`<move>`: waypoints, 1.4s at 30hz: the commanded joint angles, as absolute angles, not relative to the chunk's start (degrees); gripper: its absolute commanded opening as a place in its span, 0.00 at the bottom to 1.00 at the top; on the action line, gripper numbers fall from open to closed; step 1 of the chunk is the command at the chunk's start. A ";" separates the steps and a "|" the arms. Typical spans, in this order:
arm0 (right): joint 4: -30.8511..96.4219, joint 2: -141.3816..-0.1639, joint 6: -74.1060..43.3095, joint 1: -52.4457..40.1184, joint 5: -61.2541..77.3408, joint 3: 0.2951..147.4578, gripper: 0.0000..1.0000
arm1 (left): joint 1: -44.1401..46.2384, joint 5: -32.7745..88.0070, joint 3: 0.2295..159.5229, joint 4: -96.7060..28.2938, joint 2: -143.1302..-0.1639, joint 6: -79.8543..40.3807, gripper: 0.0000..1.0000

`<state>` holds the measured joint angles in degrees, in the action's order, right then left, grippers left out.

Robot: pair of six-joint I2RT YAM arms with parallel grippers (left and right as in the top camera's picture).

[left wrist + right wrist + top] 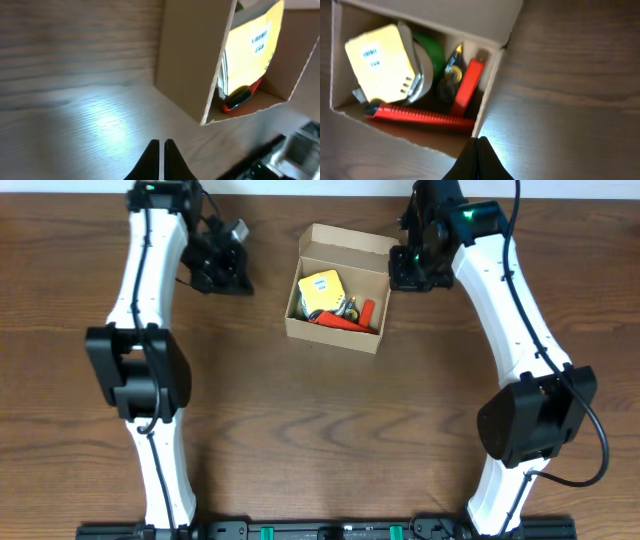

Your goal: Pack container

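Container: a small, plain brown cardboard box (346,244), rectangular, with its hinged flap lid open and folded back along the far edge (the inside is fully on show).
Where it sits: on the dark wooden table (300,430), far middle, between the two arms, turned slightly askew.
Walls: bare cardboard with no print; in the left wrist view one blank side (190,55) faces the camera.
Inside, left: a yellow packet (321,288) with a small barcode label, lying over a green tape roll (434,49).
Inside, front: a long red tool (420,116) lying along the near wall.
Inside, right: a red block (468,82) beside a small black and yellow item (452,72) (too blurred to name).
Left gripper (161,144): fingers pressed together with nothing between them, over bare table to the box's left, apart from it.
Right gripper (476,144): clenched with nothing held, tips just beside the box's right corner.
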<state>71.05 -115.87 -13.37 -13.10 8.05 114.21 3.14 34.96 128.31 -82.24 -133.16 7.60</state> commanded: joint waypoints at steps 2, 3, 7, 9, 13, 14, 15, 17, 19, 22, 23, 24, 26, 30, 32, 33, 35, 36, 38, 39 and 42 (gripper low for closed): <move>70.70 -115.70 -13.47 -11.46 7.27 117.67 0.01 | 5.65 37.08 128.57 -84.03 -136.94 8.34 0.06; 70.70 -115.70 -13.54 -11.14 7.27 118.13 0.01 | 6.04 35.64 128.57 -84.40 -137.62 8.03 0.06; 70.91 -115.70 -13.74 -10.09 7.29 119.13 0.01 | 6.76 30.92 128.57 -85.27 -139.02 7.44 0.06; 70.91 -115.70 -13.74 -9.78 7.29 119.15 0.01 | 6.81 31.14 128.57 -85.12 -139.20 6.70 0.06; 70.89 -115.70 -13.76 -9.43 7.29 119.15 0.01 | 7.81 31.03 128.57 -84.60 -139.33 6.09 0.06; 70.89 -115.70 -13.76 -9.39 7.29 119.15 0.01 | 8.21 31.00 128.57 -84.36 -139.39 5.96 0.06; 70.87 -115.70 -13.74 -9.39 7.27 119.15 0.01 | 8.71 30.96 128.57 -84.07 -139.39 5.67 0.06; 70.89 -115.70 -13.74 -9.39 7.27 119.15 0.01 | 9.69 30.96 128.57 -83.37 -139.39 5.04 0.06; 70.91 -115.70 -13.74 -9.39 7.27 119.15 0.01 | 10.63 30.92 128.57 -82.72 -139.39 4.54 0.06; 71.16 -115.70 -13.74 -9.39 7.27 119.15 0.01 | 11.99 30.89 128.46 -81.60 -139.39 3.22 0.05; 71.29 -115.70 -13.74 -9.39 7.27 119.15 0.01 | 12.36 30.89 128.46 -81.36 -139.39 2.81 0.06; 71.37 -115.70 -13.72 -9.39 7.27 119.15 0.01 | 12.62 30.89 128.46 -81.21 -139.39 2.48 0.06; 71.40 -115.70 -13.69 -9.39 7.27 119.15 0.01 | 13.04 30.89 128.46 -81.19 -139.39 1.78 0.06; 71.53 -115.70 -13.69 -9.39 7.22 119.15 0.01 | 13.15 30.94 128.46 -81.21 -139.39 -0.99 0.06; 71.68 -115.70 -13.69 -9.39 6.61 119.15 0.02 | 13.15 30.92 128.46 -81.21 -139.39 -1.52 0.06; 71.81 -115.70 -13.69 -9.39 6.09 119.15 0.01 | 13.15 30.85 128.46 -81.23 -139.39 -1.52 0.06; 72.18 -115.70 -13.67 -9.32 5.54 119.15 0.01 | 12.97 29.36 128.46 -81.23 -139.39 -1.54 0.06; 72.36 -115.70 -13.69 -9.28 5.52 119.15 0.01 | 12.73 28.40 128.46 -81.25 -139.39 -1.54 0.06; 72.69 -115.70 -13.72 -9.08 5.37 119.15 0.01 | 11.99 27.33 128.46 -81.36 -139.39 -1.52 0.06; 72.82 -115.70 -13.74 -8.93 5.37 119.15 0.01 | 11.51 26.81 128.46 -81.38 -139.39 -1.52 0.06; 73.10 -115.70 -15.86 -8.25 5.39 119.15 0.01 | 9.37 26.63 128.46 -80.36 -139.39 -1.54 0.06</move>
<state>72.82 -115.87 -13.69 -9.45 6.35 118.02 11.92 28.51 128.29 -80.77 -138.76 -0.80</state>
